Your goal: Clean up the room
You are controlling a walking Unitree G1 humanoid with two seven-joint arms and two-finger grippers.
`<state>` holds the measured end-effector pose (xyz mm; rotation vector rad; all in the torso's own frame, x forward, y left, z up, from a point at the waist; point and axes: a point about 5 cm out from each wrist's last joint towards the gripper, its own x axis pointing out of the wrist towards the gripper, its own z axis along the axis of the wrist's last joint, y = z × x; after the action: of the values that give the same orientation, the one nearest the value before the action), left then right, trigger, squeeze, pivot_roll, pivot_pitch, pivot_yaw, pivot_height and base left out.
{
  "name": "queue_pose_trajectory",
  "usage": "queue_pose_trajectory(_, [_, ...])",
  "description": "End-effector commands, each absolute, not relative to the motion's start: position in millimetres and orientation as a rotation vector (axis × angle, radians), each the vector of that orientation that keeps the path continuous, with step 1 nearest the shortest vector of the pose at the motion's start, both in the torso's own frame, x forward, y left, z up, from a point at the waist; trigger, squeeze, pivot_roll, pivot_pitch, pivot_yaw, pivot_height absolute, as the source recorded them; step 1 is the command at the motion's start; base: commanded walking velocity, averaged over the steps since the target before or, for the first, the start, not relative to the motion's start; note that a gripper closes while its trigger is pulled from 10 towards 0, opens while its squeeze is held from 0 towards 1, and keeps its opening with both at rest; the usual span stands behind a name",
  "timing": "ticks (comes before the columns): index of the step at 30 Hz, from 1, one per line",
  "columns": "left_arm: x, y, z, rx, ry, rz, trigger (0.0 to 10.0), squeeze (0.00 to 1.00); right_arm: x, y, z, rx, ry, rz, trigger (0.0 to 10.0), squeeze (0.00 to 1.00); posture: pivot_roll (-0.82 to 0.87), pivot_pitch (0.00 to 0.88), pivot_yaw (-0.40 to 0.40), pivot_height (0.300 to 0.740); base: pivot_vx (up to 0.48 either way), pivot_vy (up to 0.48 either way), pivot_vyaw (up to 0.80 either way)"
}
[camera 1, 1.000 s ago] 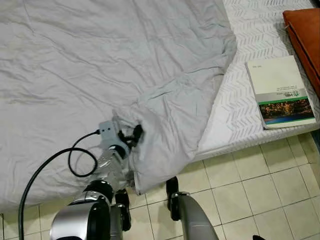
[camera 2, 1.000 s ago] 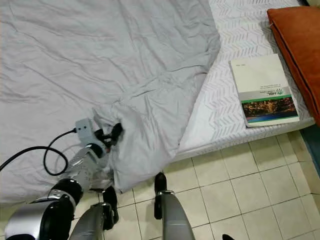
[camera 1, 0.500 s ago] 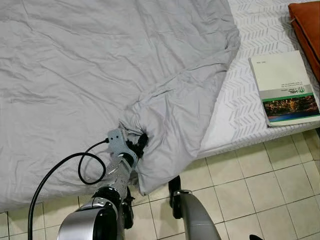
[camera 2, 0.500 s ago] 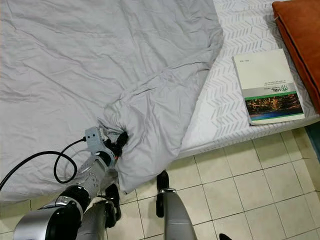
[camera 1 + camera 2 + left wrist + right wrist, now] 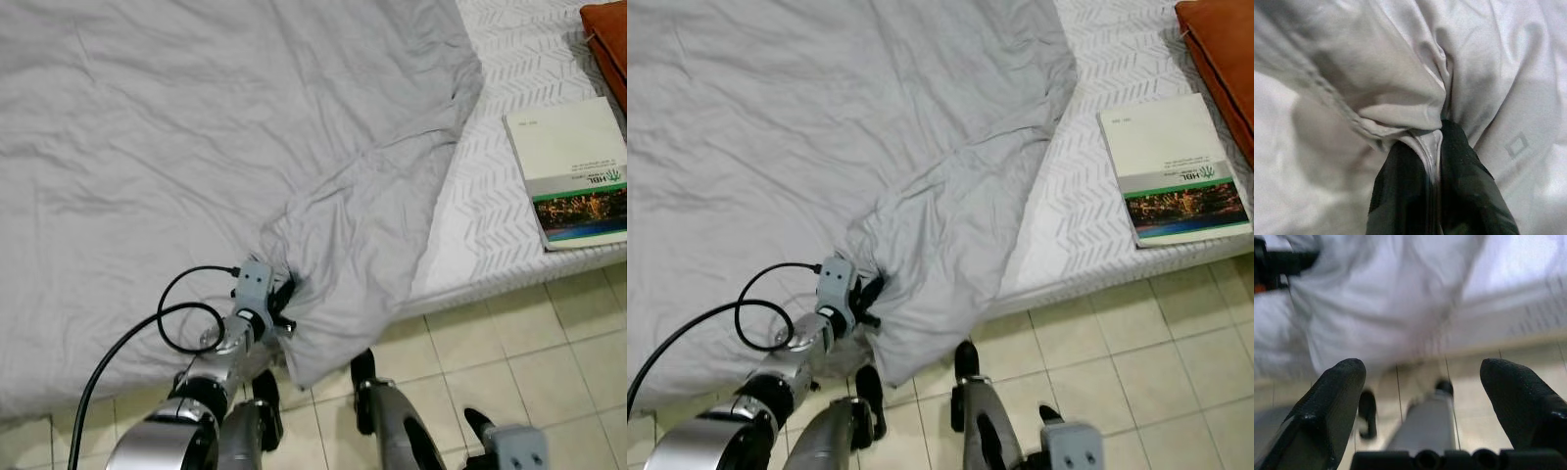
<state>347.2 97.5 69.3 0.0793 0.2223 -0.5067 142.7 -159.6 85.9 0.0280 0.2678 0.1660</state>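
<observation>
Bedsheet (image 5: 216, 147), grey and rumpled, covers most of the bed (image 5: 500, 206); the left pincer (image 5: 284, 299) is clamped on a bunched fold at its near edge. Right pincer (image 5: 1422, 396) hangs spread wide, holding nothing, above the tiled floor (image 5: 549, 352). A cushion (image 5: 573, 171) lies rightmost.

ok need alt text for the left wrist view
The left claw is shut on a bunched fold of the grey bedsheet, pinched between its two black fingers. Wrinkled sheet spreads around the grip.
</observation>
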Motion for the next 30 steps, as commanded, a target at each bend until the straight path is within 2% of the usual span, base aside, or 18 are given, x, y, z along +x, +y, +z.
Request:
queue_pose_trajectory(1, [336.7, 94.4, 54.1, 0.13, 0.28, -0.554, 0.0, 0.0, 137.0, -162.7, 72.6, 0.032, 0.326, 0.143, 10.0, 0.0, -0.31, 0.363, 0.116, 0.74, 0.0, 0.0, 0.0])
queue_pose_trajectory(2, [337.6, 89.4, 55.7, 0.172, 0.279, -0.573, 10.0, 0.0, 144.0, -163.6, 72.1, 0.027, 0.309, 0.141, 10.0, 0.0, -0.32, 0.323, 0.13, 0.74, 0.0, 0.0, 0.0])
queue_pose_trajectory(5, [342.1, 77.8, 65.3, 0.236, 0.235, -0.607, 10.0, 0.0, 160.7, -169.7, 75.5, 0.011, 0.255, 0.119, 10.0, 0.0, -0.33, 0.293, 0.135, 0.74, 0.0, 0.0, 0.0])
queue_pose_trajectory(9, [345.0, 74.5, 69.8, 0.213, 0.219, -0.582, 10.0, 0.0, 159.6, -175.1, 80.3, 0.006, 0.242, 0.11, 10.0, 0.0, -0.35, 0.31, 0.12, 0.74, 0.0, 0.0, 0.0])
queue_pose_trajectory(12, [343.2, 69.3, 68.8, 0.206, 0.217, -0.592, 10.0, 0.0, 147.5, -177.8, 80.5, 0.013, 0.261, 0.121, 10.0, 0.0, -0.37, 0.332, 0.097, 0.74, 0.0, 0.0, 0.0])
queue_pose_trajectory(13, [340.6, 61.8, 67.9, 0.202, 0.211, -0.609, 10.0, 0.0, 128.0, -180.3, 74.9, 0.005, 0.308, 0.135, 10.0, 0.0, -0.38, 0.342, 0.085, 0.74, 0.0, 0.0, 0.0])
queue_pose_trajectory(15, [339.6, 58.9, 67.6, 0.198, 0.209, -0.616, 10.0, 0.0, 120.4, -181.1, 72.3, -0.001, 0.328, 0.14, 10.0, 0.0, -0.38, 0.342, 0.085, 0.74, 0.0, 0.0, 0.0])
queue_pose_trajectory(19, [335.7, 42.4, 68.6, 0.2, 0.195, -0.652, 10.0, 0.0, 99.3, -185.0, 69.7, -0.012, 0.38, 0.131, 10.0, 0.0, -0.4, 0.346, 0.072, 0.74, 0.0, -0.455, 0.0])
queue_pose_trajectory(30, [332.3, 18.2, 74.4, 0.194, 0.181, -0.708, 10.0, 0.0, 104.3, -184.2, 73.0, -0.028, 0.363, 0.132, 10.0, 0.0, -0.4, 0.349, 0.078, 0.74, 0.0, -0.48, 0.0])
